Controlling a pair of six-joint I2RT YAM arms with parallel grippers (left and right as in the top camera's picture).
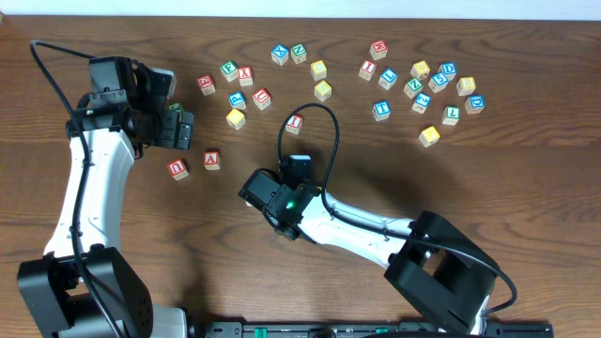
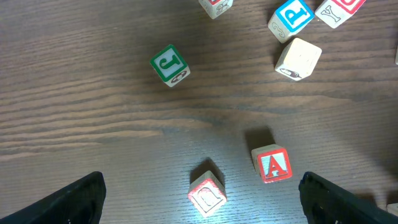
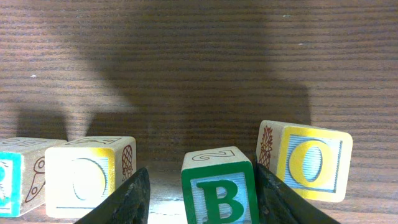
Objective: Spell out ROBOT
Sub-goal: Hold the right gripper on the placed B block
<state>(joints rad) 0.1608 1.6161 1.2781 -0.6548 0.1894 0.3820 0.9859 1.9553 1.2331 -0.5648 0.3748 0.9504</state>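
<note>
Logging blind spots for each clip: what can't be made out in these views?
Overhead: the right arm covers the B cube and its neighbours; letters on many scattered cubes are too small.
Right wrist: leftmost cube cut by the left edge, letter unreadable.
Left wrist: glare washes out the red-bordered cube nearest the camera; top cube cut by the edge.

In the right wrist view, the B cube (image 3: 217, 196) carries a green B on its front and what looks like a 2 on its top. The right O cube (image 3: 314, 163) shows an O in a yellow frame, and the left O cube (image 3: 90, 177) a fainter O. In the left wrist view, the A cube (image 2: 272, 165) bears a red A, the P cube (image 2: 291, 17) a blue P, and the J cube (image 2: 339, 9) a green J.
</note>
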